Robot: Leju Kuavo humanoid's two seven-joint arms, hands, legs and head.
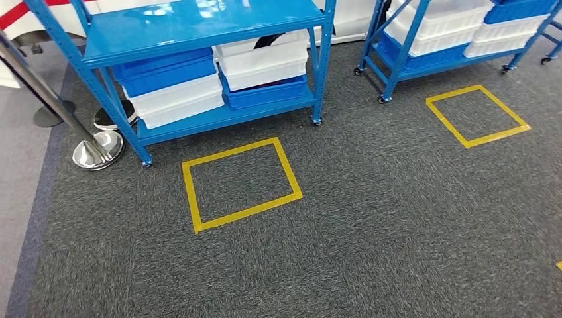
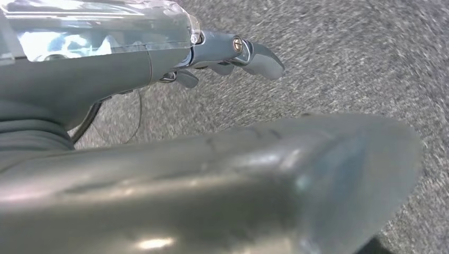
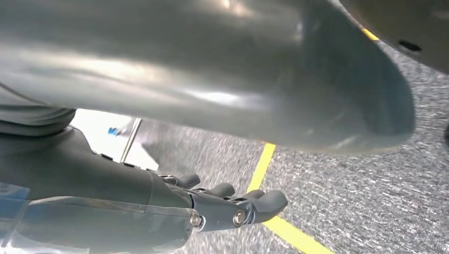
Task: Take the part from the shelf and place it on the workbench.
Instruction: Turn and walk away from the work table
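A blue shelf (image 1: 199, 26) is seen ahead and to the left in the head view, standing on grey carpet (image 1: 371, 218). On its lower level, blue and white bins (image 1: 175, 86) are stacked, with more bins (image 1: 265, 66) beside them. The part itself cannot be made out; it is judged to lie in one of these bins, their insides being hidden from this angle. A second shelf (image 1: 457, 33) with more bins stands further right, cut off by the picture's edge. A yellow taped square (image 1: 242, 184) is marked on the carpet just in front of the near shelf, and another (image 1: 477, 116) before the far one.

In the left wrist view the left hand (image 2: 233, 58) is seen over bare carpet, its fingers loosely extended and apart, nothing held. In the right wrist view the right hand (image 3: 233, 203) is likewise empty, fingers slightly curled and apart, above a yellow tape line (image 3: 275, 211). Both arms appear to hang at the sides, well apart from the shelf.

The shelf lies forward and left, so the left hand is judged the nearer; a walk to the taped square seems called for first. No bench is seen, and which shelf is meant cannot be told. A chrome post base (image 1: 98, 149) stands beside the near shelf's left leg.
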